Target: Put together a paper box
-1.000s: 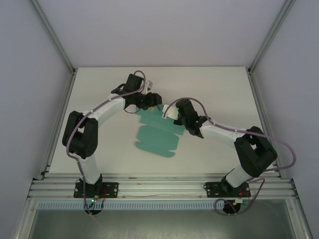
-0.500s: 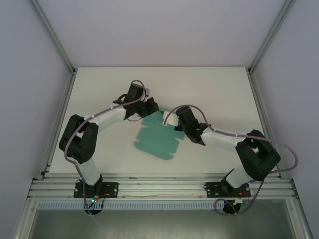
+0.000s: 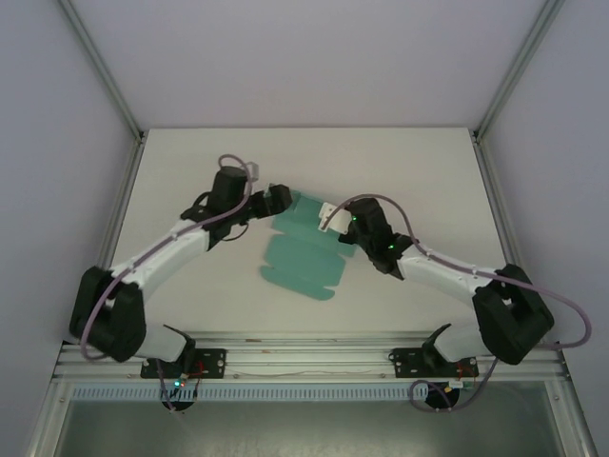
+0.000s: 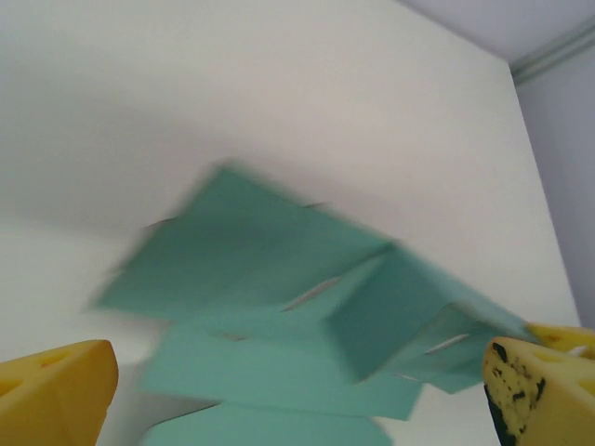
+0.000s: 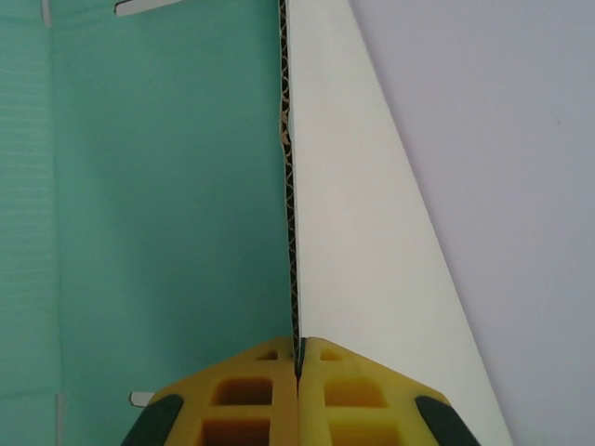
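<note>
The paper box (image 3: 300, 255) is a teal-green die-cut sheet lying mid-table, its far right flap lifted so the white underside shows. My right gripper (image 3: 335, 225) is shut on that flap. In the right wrist view its yellow fingers (image 5: 244, 390) pinch the card's edge, with the teal face (image 5: 167, 186) on the left and the white table top on the right; the right gripper (image 5: 297, 358) sits at the bottom of the frame. My left gripper (image 3: 277, 199) hovers at the sheet's far left corner. Seen from the left wrist, the left gripper (image 4: 297, 398) stands wide open over the partly folded card (image 4: 279, 260), touching nothing.
The white table (image 3: 419, 171) is bounded by an aluminium frame and pale walls on both sides. The rail (image 3: 304, 357) with both arm bases runs along the near edge. Free surface lies behind and to both sides of the sheet.
My left arm has stretched out low to the left, and its gripper has drawn slightly back from the sheet. The right gripper has shifted a little right, still holding the flap.
</note>
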